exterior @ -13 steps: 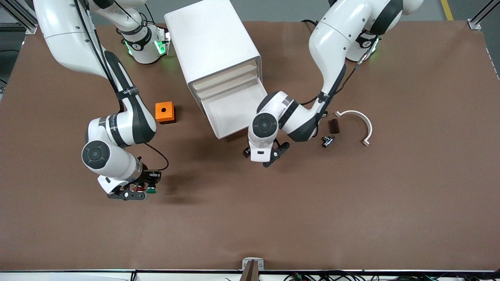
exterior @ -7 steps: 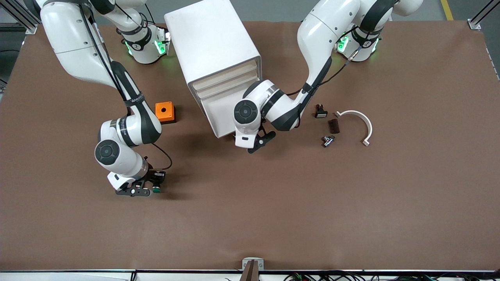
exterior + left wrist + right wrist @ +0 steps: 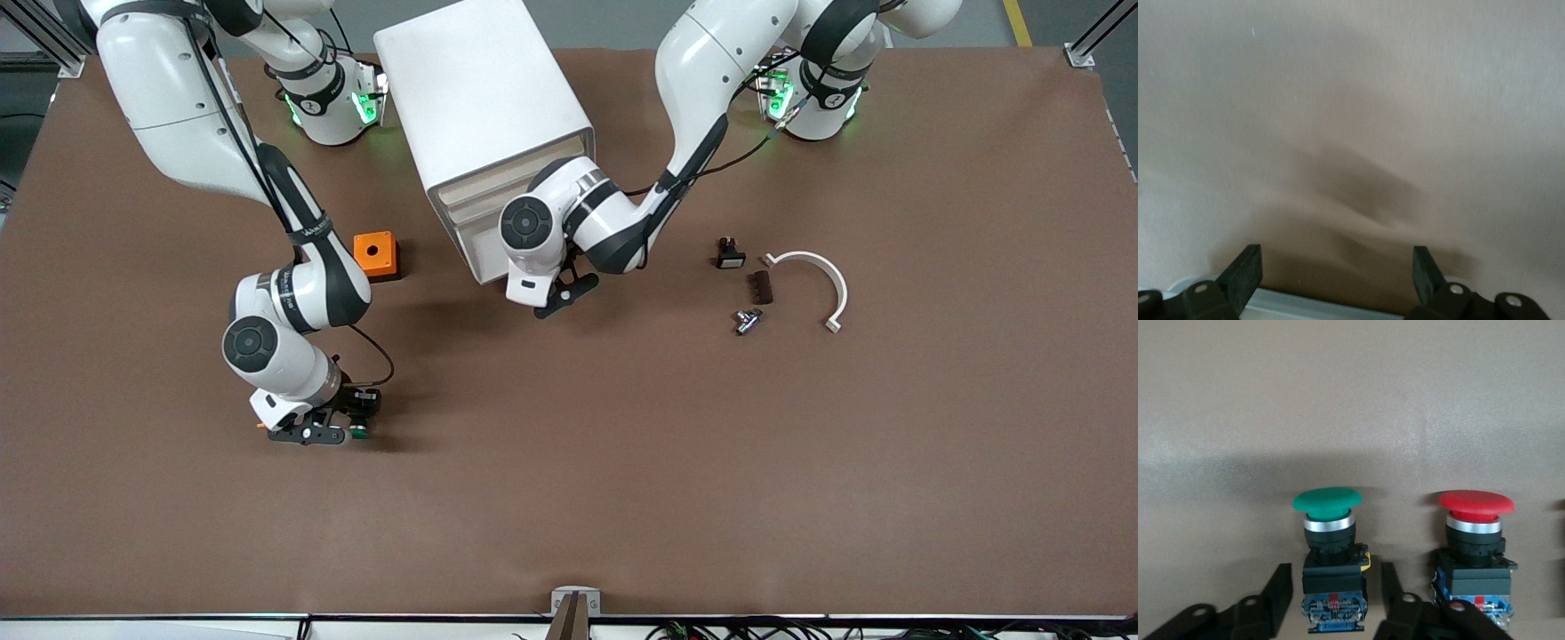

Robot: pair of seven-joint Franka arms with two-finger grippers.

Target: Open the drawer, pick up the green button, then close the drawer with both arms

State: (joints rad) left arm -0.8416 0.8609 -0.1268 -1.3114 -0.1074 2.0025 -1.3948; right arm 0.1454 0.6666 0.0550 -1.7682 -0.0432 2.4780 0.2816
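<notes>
**Green button between the right pincer's fingers, drawer nearly in**

Right wrist view shows the button [image 3: 1328, 550] lying on its side on the tabletop [image 3: 1351, 400], green cap toward the top of the view, black-and-blue body below. The right pincer [image 3: 1331, 600] straddles it: one finger [image 3: 1275, 597] stands apart from the body with a gap showing, the other [image 3: 1395, 593] sits just beside it, so the jaws are parted and not clamped. A red button [image 3: 1475, 547] lies on its side just beside, toward the second finger's outer side.

From the front view, the button [image 3: 358, 433] is at the right arm's end of the tabletop [image 3: 622, 462], nearer the camera than the orange box [image 3: 374, 254]. The right pincer [image 3: 324, 431] is low over it.

Nearer the middle, the cabinet [image 3: 484, 98] stands with its front facing the camera. Its drawer [image 3: 480, 253] sticks out only a little from the bottom slot. The left pincer [image 3: 556, 298] is right at the drawer's front lip. In the left wrist view the left pincer [image 3: 1337, 277] has its two fingers [image 3: 1245, 273] spread wide, holding nothing, with a white edge [image 3: 1311, 307] between their bases and bare tabletop ahead.

Toward the left arm's end lie a small black part [image 3: 730, 254], a brown block [image 3: 760, 286], a metal fitting [image 3: 745, 320] and a white curved bracket [image 3: 822, 280], all near one another.
</notes>
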